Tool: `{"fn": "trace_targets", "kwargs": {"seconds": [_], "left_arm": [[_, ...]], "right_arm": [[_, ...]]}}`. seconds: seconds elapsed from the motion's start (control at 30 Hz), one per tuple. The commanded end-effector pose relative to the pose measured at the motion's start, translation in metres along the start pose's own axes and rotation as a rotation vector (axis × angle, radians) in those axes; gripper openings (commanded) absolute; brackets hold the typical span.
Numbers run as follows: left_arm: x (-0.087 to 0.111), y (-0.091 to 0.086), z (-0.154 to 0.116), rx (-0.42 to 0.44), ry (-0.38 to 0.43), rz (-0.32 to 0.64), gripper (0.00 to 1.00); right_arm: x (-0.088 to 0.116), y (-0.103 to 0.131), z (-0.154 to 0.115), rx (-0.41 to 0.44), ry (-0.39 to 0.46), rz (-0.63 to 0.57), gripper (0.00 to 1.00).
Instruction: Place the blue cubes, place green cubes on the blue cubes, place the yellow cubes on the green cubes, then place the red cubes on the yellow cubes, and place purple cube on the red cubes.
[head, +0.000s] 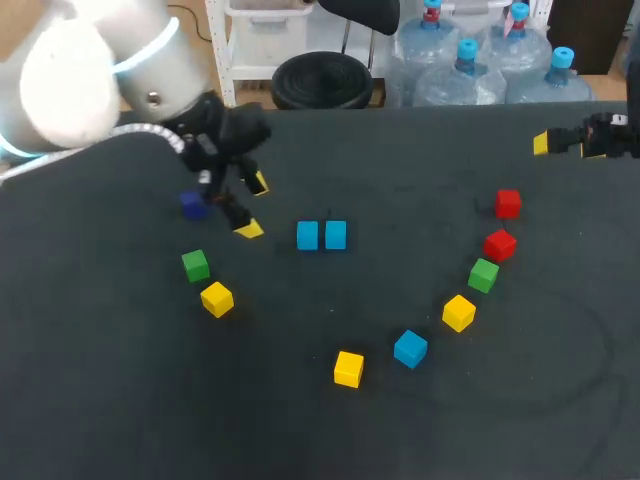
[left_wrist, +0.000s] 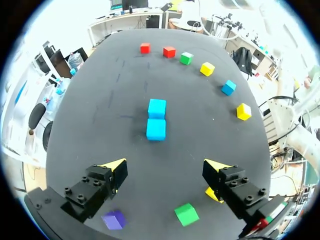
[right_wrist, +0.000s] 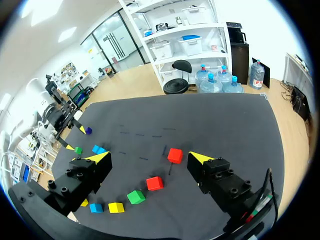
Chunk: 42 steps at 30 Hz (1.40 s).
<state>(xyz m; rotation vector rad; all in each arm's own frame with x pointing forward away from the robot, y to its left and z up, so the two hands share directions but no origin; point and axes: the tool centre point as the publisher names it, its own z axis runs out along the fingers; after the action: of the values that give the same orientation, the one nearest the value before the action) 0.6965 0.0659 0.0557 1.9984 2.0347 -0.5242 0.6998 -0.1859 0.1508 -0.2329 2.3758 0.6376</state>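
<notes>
Two blue cubes sit side by side at mid-table; in the left wrist view they lie just ahead of my left gripper as a pair with a narrow gap between them. My left gripper hangs open and empty to their left. The purple cube, a green cube and a yellow cube lie beside and under it. On the right runs an arc of two red cubes, a green one, yellow, blue and yellow. My right gripper is open and empty at the far right edge.
The dark table has bare cloth along its front and in the front corners. In the right wrist view a red cube lies ahead between the open fingers, on the table far below them.
</notes>
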Motion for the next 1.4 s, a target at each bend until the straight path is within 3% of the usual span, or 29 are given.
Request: {"fn": "trace_targets", "kwargs": {"seconds": [0.03,0.13,0.2,0.4,1.0,1.1,1.4], "left_arm": [[0.02,-0.028,-0.014,-0.096,-0.124,-0.01,1.0],[0.031,-0.036,-0.019,-0.121,-0.14,-0.04,1.0],[0.034,-0.038,-0.018,-0.12,-0.101,-0.072,1.0],[0.045,-0.043,-0.019,-0.139,-0.145,-0.124,1.0],[0.042,-0.043,-0.017,-0.136,-0.128,-0.115,1.0],[0.042,-0.043,-0.017,-0.136,-0.128,-0.115,1.0],[0.042,-0.043,-0.017,-0.136,-0.128,-0.115,1.0]], "right_arm": [[0.0,0.001,0.0,0.003,-0.001,0.0,1.0],[0.0,0.001,0.0,0.003,-0.001,0.0,1.0],[0.0,0.001,0.0,0.003,-0.001,0.0,1.0],[0.0,0.001,0.0,0.003,-0.001,0.0,1.0],[0.0,0.004,0.006,0.007,0.01,-0.031,1.0],[0.008,0.011,0.013,0.052,0.012,-0.102,1.0],[0.049,0.055,0.007,0.039,0.026,-0.247,1.0]]}}
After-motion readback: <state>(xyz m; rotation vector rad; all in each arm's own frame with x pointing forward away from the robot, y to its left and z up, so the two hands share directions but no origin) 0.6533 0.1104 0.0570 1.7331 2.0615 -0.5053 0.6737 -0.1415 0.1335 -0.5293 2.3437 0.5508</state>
